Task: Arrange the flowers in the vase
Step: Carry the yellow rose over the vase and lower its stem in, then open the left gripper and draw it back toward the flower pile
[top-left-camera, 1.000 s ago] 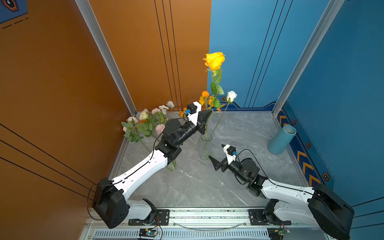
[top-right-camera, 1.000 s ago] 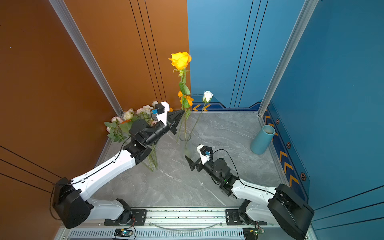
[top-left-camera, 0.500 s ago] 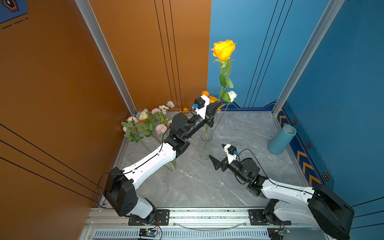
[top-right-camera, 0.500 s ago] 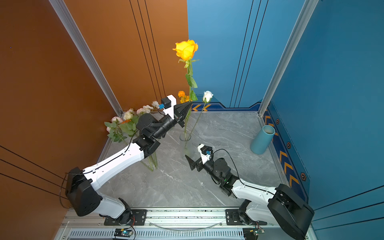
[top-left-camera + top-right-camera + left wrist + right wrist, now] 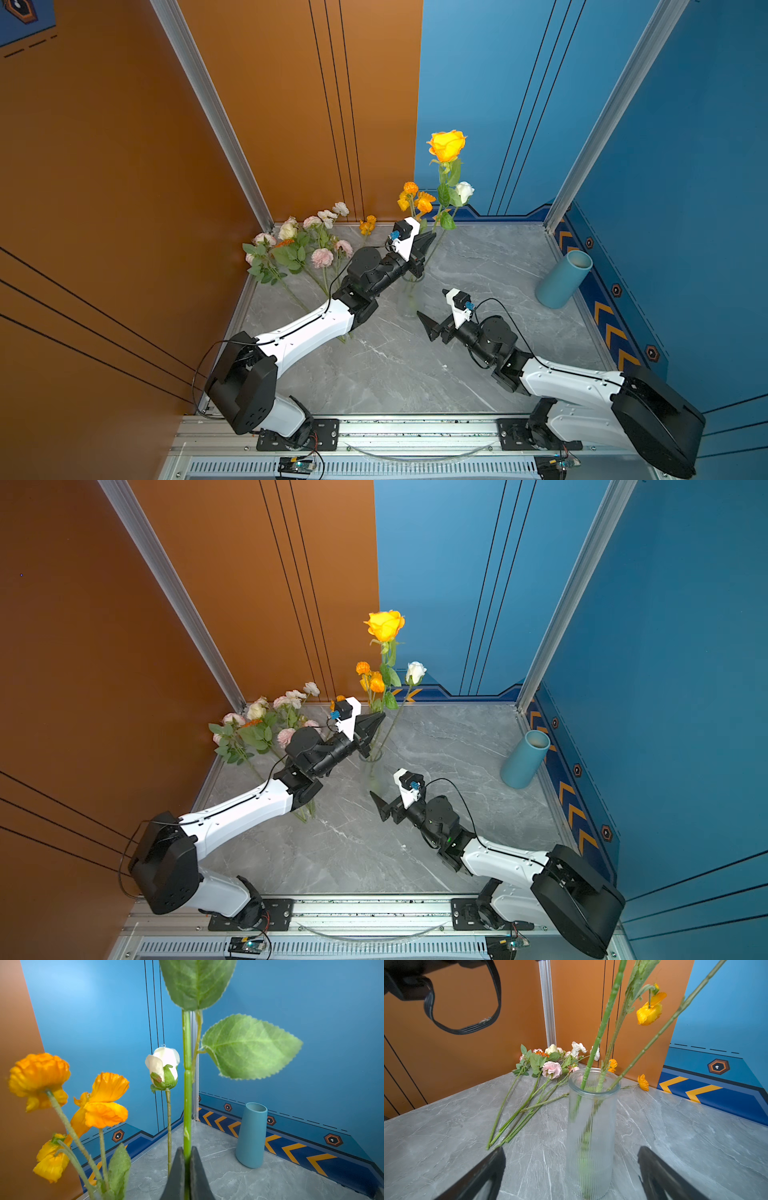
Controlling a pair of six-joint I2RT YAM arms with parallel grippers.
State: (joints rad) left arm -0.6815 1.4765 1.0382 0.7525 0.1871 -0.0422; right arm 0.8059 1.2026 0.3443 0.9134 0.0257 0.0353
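Loose flowers (image 5: 303,249) lie far left on the desk (image 5: 498,374); a blue cylinder (image 5: 563,279) stands far right. In the glass vase (image 5: 591,1126), orange blooms (image 5: 415,199) crowd the yellow rose (image 5: 446,145) that my left end effector (image 5: 429,238) clamps; my right end effector (image 5: 431,302) gapes nearby.

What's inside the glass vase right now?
Three stems stand in the vase: the yellow rose, held by the left gripper, the orange flowers and the white bud. The ribbed glass blurs their lower ends, hiding whether they touch bottom.
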